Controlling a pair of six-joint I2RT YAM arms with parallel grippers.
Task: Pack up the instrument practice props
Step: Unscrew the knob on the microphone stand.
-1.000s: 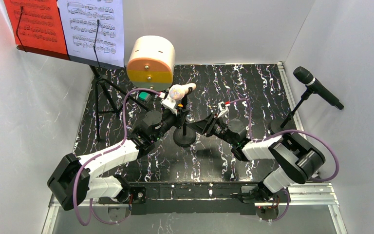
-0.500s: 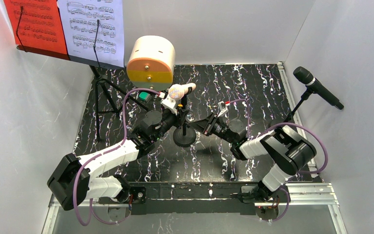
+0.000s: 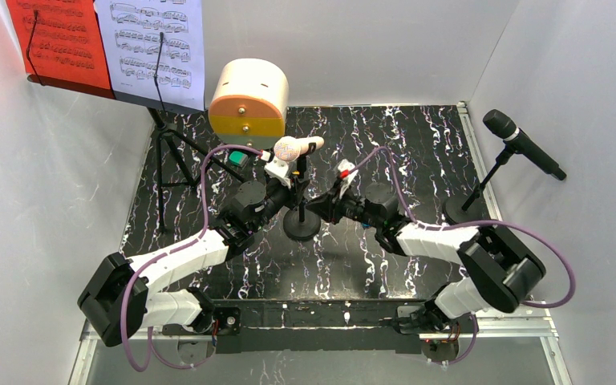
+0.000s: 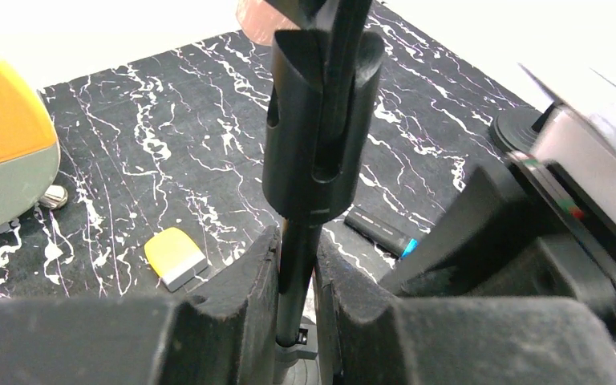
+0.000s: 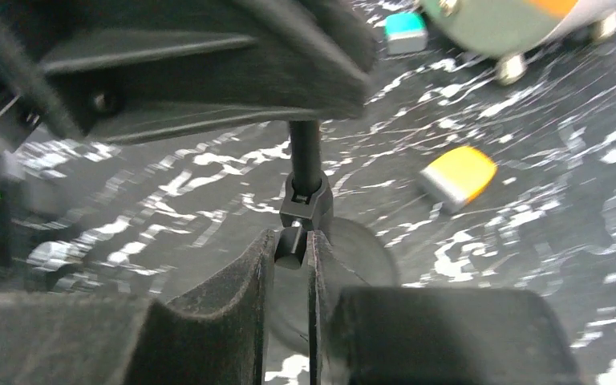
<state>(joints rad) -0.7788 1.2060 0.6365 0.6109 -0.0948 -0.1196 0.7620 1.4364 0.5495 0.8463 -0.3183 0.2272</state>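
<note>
Top external view has the mic holder (image 3: 301, 227) standing near the middle of the table (image 3: 425, 144), its round base flat on the marbled surface and the cream microphone (image 3: 291, 148) clipped across its top. Both arms meet at this one prop.

Left wrist view shows the left gripper (image 4: 297, 277) clenched on the thin pole just below the cylindrical clip (image 4: 321, 120). That high grip looks meant to brace the stand upright so it cannot tip or turn.

Right wrist view shows the right gripper (image 5: 291, 255) pinching the small joint on the pole, just below the left gripper. Its pads press the joint from both sides, so I judge it a grasp. With one hand steadying and the other on the joint, the step in hand is probably taking the pole apart, or folding it. The microphone is not yet out of its clip.

A small yellow block (image 5: 457, 175) lies on the table near the base, clear of both grippers.

The other props stand untouched. The black microphone (image 3: 521, 144) sits on its own holder at the right edge. The music rack (image 3: 132, 96) stands far left on its tripod legs (image 3: 168, 156), bearing the red page (image 3: 56, 40) and the white page (image 3: 156, 44). A cream and orange case (image 3: 249, 100) sits just beyond the holder, a likely place for packing.
</note>
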